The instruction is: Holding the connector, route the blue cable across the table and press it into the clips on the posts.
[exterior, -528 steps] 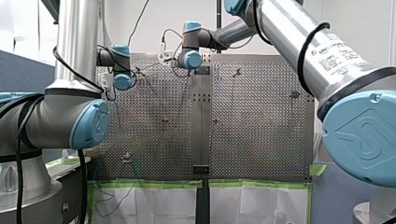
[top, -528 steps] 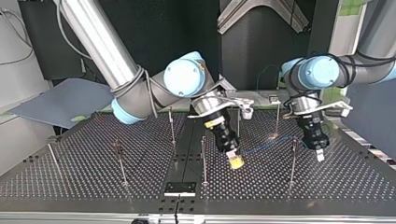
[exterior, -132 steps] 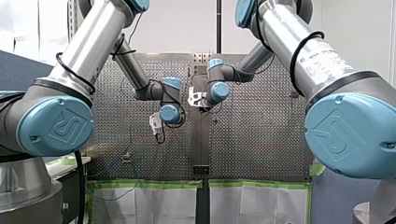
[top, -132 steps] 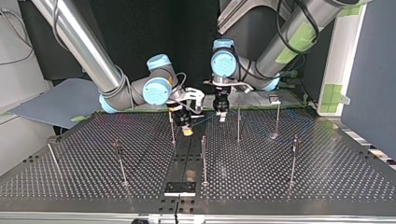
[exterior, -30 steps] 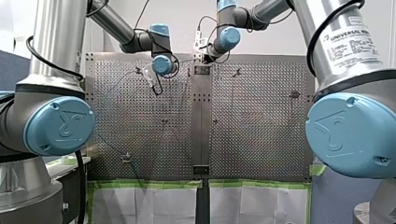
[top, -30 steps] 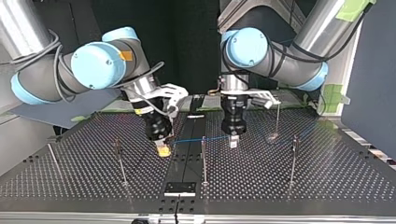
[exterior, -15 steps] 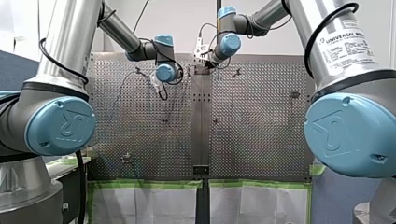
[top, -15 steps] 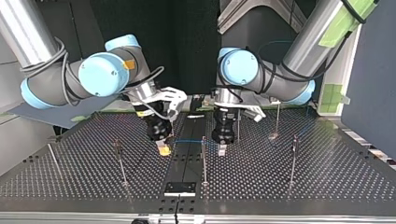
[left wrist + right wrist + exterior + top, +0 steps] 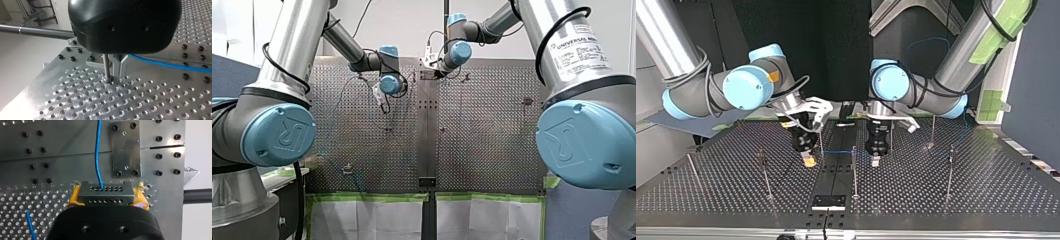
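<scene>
Blue cable [image 9: 838,150], thin and likely limp, runs straight above the tabletop's [image 9: 961,200] centre strip between my grippers. My right gripper [image 9: 809,161] clamps the rigid connector [image 9: 105,192], the sound place to hold; my left gripper's [image 9: 875,161] grip I cannot tell.

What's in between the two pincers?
In the top view, the blue cable runs from my right pincer to my left pincer, crossing a thin post.

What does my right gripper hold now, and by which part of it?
My right gripper holds the connector, clamped at its two short ends between the yellow pads. The blue cable leaves its free face.
</scene>
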